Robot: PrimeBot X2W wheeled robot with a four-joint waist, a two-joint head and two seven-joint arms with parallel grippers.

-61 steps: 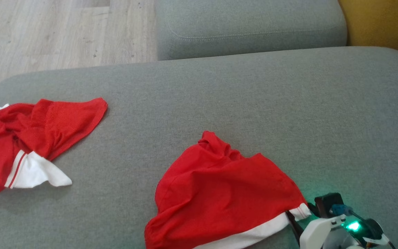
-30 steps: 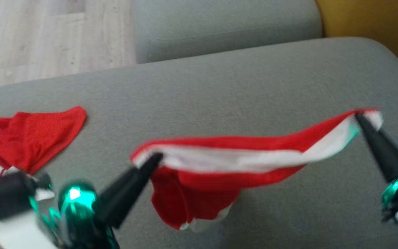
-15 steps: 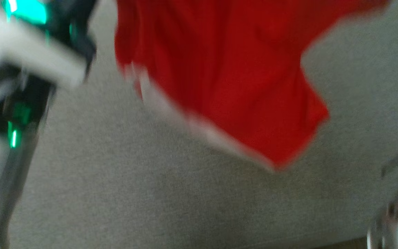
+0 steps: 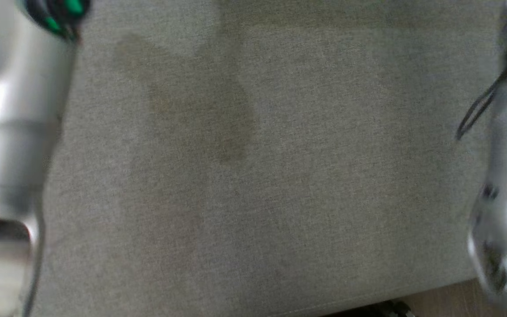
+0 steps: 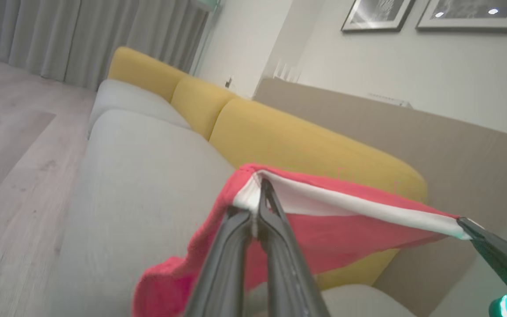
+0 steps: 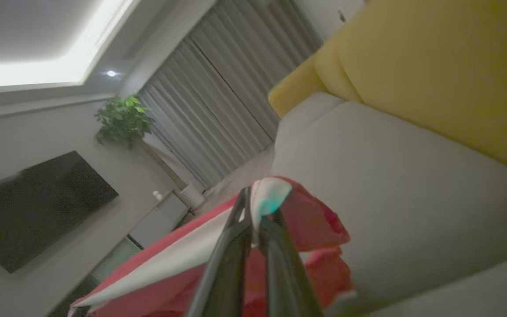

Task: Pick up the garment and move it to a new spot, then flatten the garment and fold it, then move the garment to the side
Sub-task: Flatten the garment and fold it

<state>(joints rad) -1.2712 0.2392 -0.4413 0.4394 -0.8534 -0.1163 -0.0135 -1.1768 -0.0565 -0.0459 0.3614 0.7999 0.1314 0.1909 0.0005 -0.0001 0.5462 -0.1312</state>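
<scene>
The garment (image 5: 346, 229) is red with a white band and hangs in the air above the grey sofa cushion (image 5: 148, 185). In the left wrist view my left gripper (image 5: 258, 198) is shut on one corner of the white band. My right gripper (image 5: 464, 224) pinches the far end, so the band is stretched between them. In the right wrist view my right gripper (image 6: 253, 207) is shut on the band, and the garment (image 6: 315, 215) droops below it. The head view looks down on the bare cushion (image 4: 280, 176), with my left forearm (image 4: 7, 132) and right forearm (image 4: 504, 198) at the sides.
Yellow backrest cushions (image 5: 306, 145) run along the far side of the sofa. Wood floor (image 5: 11, 145) lies off the sofa's other side. A dark screen (image 6: 38, 207) and a plant (image 6: 123, 119) stand across the room.
Both grippers have taken the garment by its white band and lifted it off the cushion. The head camera has tipped down, so the garment has left its view.
</scene>
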